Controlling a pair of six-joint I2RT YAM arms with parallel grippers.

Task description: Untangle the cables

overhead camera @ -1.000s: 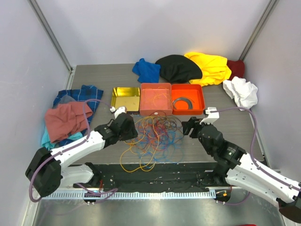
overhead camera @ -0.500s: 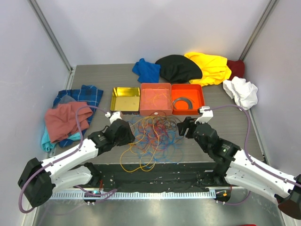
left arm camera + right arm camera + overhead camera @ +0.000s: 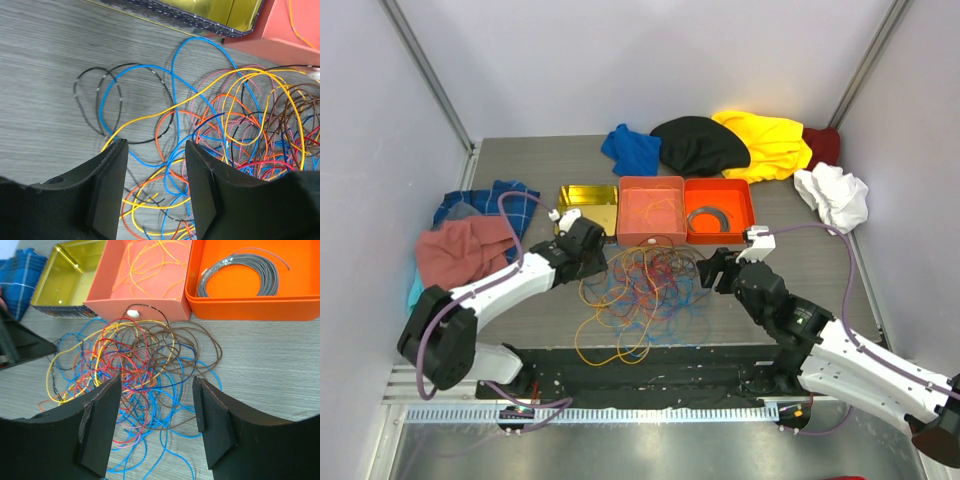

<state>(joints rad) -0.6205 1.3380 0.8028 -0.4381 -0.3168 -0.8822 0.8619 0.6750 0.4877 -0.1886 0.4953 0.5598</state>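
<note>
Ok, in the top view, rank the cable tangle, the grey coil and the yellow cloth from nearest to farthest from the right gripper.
1. cables, just to the left of the right gripper.
2. grey coil, in the orange tray beyond the gripper.
3. yellow cloth, at the table's far edge.

A robot lab cell: bare white walls (image 3: 650,60), metal corner posts (image 3: 428,72), table-mounted arms (image 3: 840,350).

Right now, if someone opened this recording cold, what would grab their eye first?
The tangle of cables, orange, yellow, red, blue and brown loops, sprawls at the centre of the scene. The left gripper and right gripper flank it, both open and holding nothing. Behind, a grey coil lies in the orange tray, with bright clothes heaped along the far edge.
</note>
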